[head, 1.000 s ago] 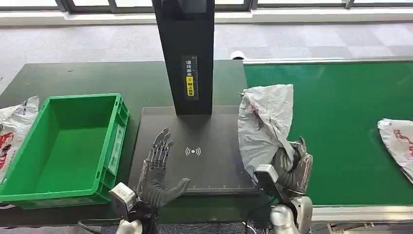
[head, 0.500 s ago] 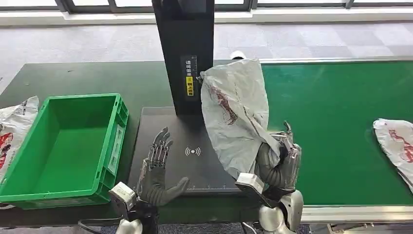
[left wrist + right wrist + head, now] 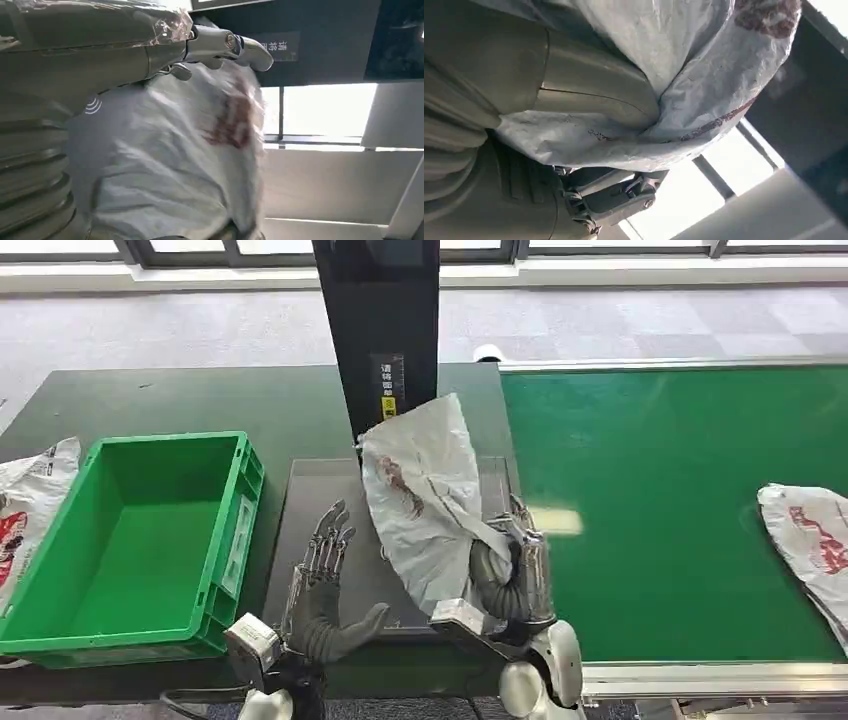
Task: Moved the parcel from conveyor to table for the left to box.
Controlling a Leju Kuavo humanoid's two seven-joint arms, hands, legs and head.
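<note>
Swung the parcel (image 3: 425, 495) leftward in the right hand (image 3: 508, 575), off the green conveyor (image 3: 680, 500) and over the black scanner plate (image 3: 310, 540) on the table (image 3: 200, 400). Drifted further left too: second parcel (image 3: 810, 540) at belt's far end.

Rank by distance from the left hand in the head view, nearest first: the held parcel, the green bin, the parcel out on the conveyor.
From the left hand, which is held open above the black scan pad:
1. Held parcel, just to its right, gripped by the right hand.
2. Green bin, to its left on the table.
3. Parcel on the conveyor, far right at the picture's edge.
</note>
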